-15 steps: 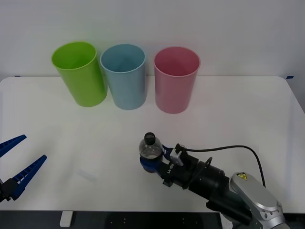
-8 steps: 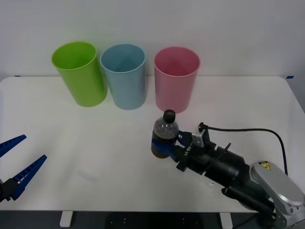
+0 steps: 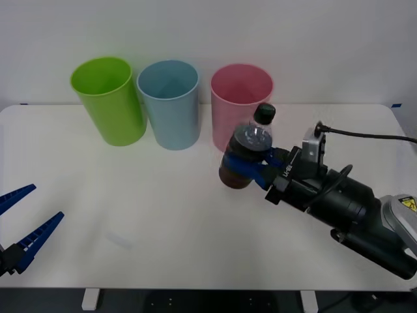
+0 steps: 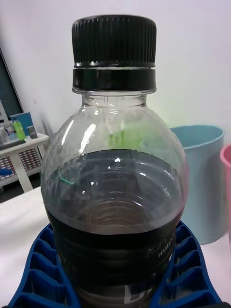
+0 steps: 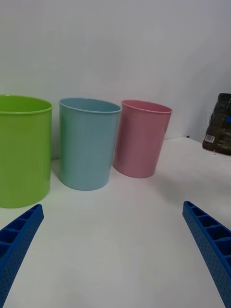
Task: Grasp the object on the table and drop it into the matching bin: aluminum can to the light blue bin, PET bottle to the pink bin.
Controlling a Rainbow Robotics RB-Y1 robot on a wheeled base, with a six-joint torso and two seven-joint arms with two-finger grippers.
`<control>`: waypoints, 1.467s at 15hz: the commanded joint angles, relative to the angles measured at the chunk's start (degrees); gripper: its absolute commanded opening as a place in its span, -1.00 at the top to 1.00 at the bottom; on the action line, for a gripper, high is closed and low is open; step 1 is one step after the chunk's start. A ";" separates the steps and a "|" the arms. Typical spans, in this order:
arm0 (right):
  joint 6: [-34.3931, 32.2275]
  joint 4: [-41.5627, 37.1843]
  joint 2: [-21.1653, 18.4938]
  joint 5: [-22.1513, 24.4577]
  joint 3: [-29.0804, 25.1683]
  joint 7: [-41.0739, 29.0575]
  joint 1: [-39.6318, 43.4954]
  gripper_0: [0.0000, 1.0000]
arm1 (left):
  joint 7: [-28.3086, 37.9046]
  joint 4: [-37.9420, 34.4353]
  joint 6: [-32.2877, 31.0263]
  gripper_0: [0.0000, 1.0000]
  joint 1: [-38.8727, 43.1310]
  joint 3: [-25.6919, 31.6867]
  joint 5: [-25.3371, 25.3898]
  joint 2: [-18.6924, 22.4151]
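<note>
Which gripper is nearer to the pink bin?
Right. The right gripper holds the PET bottle just in front of the pink bin; the left gripper waits open at the table's near left edge.

The bottle (image 3: 247, 153) is showing a ribbed black cap (image 4: 114, 43) over a clear neck, with a dark olive-brown band (image 4: 113, 207) wrapping its lower half. Ribbed blue fingers (image 4: 180, 274) of the right gripper (image 3: 255, 168) are framing it, and the arm behind them is running black. Just behind the bottle, the pink bin (image 3: 240, 107) is standing plain pink. Beside that bin the blue bin (image 3: 169, 103) is glowing plain light blue, and past it the green bin (image 3: 109, 99) is shining lime. The table (image 3: 130, 215) is lying plain white under them all. Well off from the bottle, the left gripper (image 3: 19, 225) is showing ribbed blue fingers too.
</note>
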 commanded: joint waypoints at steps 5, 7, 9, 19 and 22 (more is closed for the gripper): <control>6.07 -8.90 -4.70 0.09 -2.45 -13.19 -1.29 1.00 | 0.00 0.00 0.00 -1.00 0.00 0.00 0.00 0.00; 8.80 -9.17 -5.58 0.09 -2.62 -14.60 -3.75 1.00 | 0.00 0.00 0.00 -1.00 0.00 0.00 0.00 0.00; 12.40 -8.99 -7.07 0.09 -2.62 -14.78 -6.39 1.00 | 0.00 0.00 0.00 -1.00 0.00 0.00 0.00 0.00; 13.63 6.21 -7.60 1.50 -1.48 -13.90 -22.21 1.00 | 0.00 0.00 0.00 -1.00 0.00 0.00 0.00 0.00; 13.63 12.54 -6.81 2.38 -0.07 -13.11 -26.78 1.00 | 0.00 0.00 0.00 -1.00 0.00 0.00 0.00 0.00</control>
